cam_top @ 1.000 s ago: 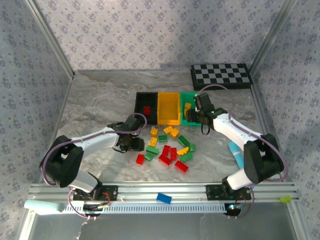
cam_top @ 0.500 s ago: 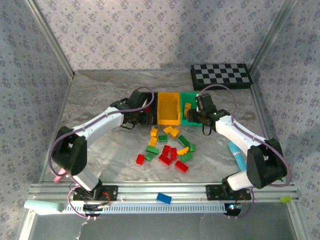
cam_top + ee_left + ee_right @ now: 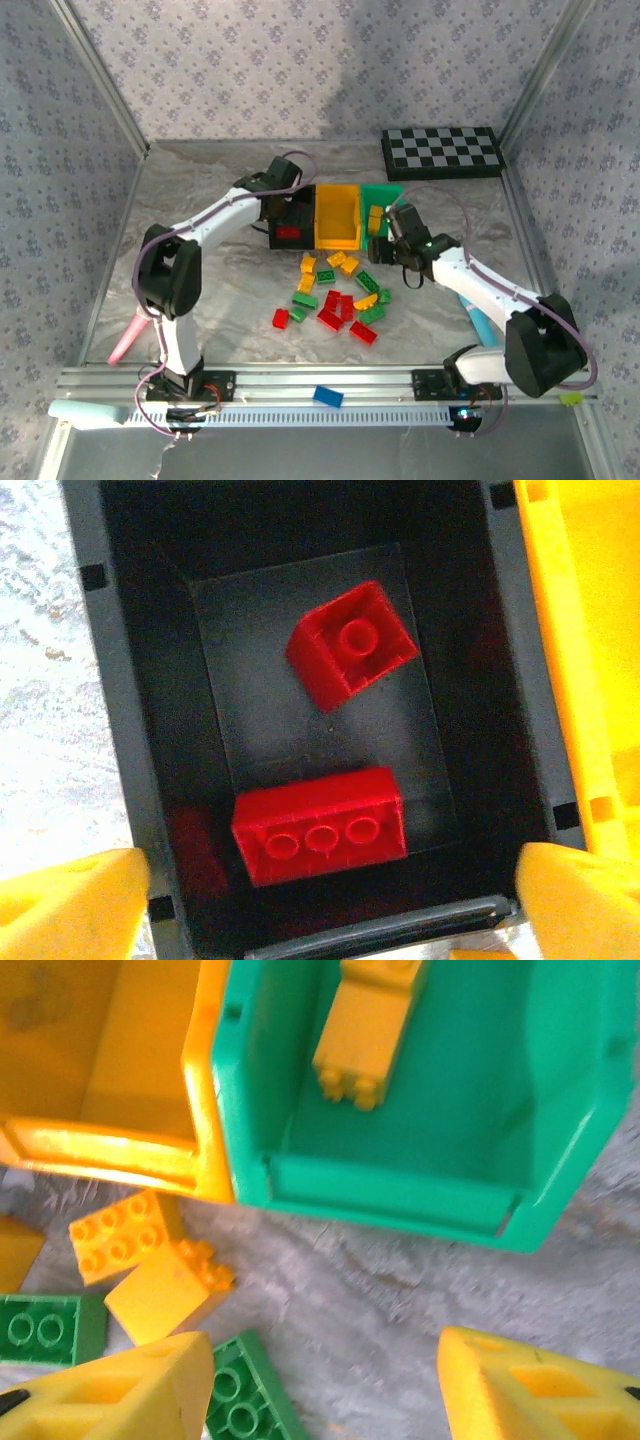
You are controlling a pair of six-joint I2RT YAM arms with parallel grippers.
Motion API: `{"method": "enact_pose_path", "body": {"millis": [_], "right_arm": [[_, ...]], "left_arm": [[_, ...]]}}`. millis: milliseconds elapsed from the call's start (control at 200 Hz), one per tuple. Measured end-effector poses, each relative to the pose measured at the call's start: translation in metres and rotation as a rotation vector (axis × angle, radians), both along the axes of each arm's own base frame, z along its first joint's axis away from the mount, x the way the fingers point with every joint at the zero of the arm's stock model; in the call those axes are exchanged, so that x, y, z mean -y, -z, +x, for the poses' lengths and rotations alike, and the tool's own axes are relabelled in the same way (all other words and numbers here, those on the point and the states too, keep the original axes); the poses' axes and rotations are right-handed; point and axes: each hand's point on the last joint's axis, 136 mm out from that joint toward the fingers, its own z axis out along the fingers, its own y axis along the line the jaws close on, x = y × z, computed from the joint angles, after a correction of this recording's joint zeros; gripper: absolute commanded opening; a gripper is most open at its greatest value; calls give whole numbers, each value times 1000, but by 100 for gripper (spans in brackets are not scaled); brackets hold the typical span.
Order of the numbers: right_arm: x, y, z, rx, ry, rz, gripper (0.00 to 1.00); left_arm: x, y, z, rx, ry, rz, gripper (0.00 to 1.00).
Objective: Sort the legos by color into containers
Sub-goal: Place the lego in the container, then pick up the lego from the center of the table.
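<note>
Spread left fingers point(image 3: 70, 900) hang over two red bricks point(image 3: 320, 825) in the black bin point(image 3: 130, 710). Right fingers point(image 3: 540, 1390) spread, empty; a yellow brick point(image 3: 365, 1030) lies ahead in the green bin point(image 3: 560, 1090). Most legos point(image 3: 333, 300) lie unsorted.

Two red legos point(image 3: 320, 825) flat inside black container point(image 3: 122, 680)

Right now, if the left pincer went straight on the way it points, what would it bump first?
Probably the long red brick lying in the black bin. The left pincer hangs open over that bin, though depth is hard to judge.
</note>
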Motion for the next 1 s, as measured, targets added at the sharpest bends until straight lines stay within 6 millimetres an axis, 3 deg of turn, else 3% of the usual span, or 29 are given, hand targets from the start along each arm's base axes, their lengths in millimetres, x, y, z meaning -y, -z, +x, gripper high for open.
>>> {"method": "enact_pose_path", "body": {"millis": [295, 520, 720, 1000], "right_arm": [[-32, 32, -25, -99, -79, -14, 59], [-66, 46, -15, -125, -140, -29, 59], [-80, 52, -1, -126, -166, -47, 59], [-85, 64, 6, -145, -174, -73, 59]], "left_arm": [[-8, -15, -49, 66, 30, -48, 95], [-9, -4, -90, 82, 46, -73, 95], [-18, 6, -106, 75, 17, -79, 95], [-18, -1, -112, 115, 2, -92, 96]]}}
